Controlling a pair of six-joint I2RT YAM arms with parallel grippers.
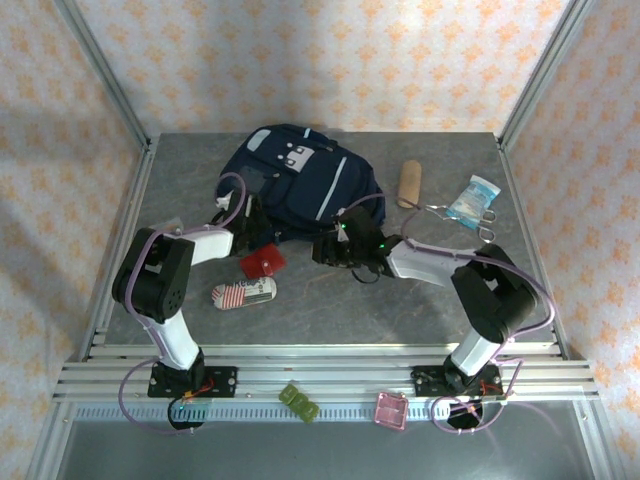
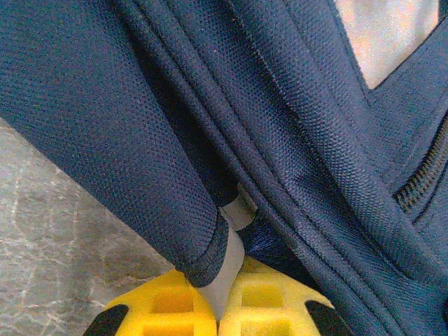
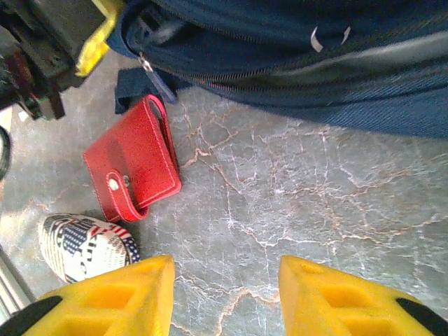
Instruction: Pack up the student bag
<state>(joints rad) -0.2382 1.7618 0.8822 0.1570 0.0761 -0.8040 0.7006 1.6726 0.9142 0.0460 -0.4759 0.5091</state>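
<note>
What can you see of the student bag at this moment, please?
The student bag is a large navy woven-fabric backpack with a pale stripe, light grey patches and zips. It lies slumped at the far middle of the table, front up. The left gripper is shut on a hem at its near-left edge.

Robot lab cell: aluminium posts (image 1: 106,75) at 11 and 1 o'clock, patterned walls (image 1: 320,60), arms (image 1: 165,300) bolted to a rail (image 1: 330,374) at 6 o'clock.

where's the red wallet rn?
The red wallet lies left of centre in the top view, just near-side of the student bag, with the flag-print pouch beside it, nearer the arm bases.
</note>
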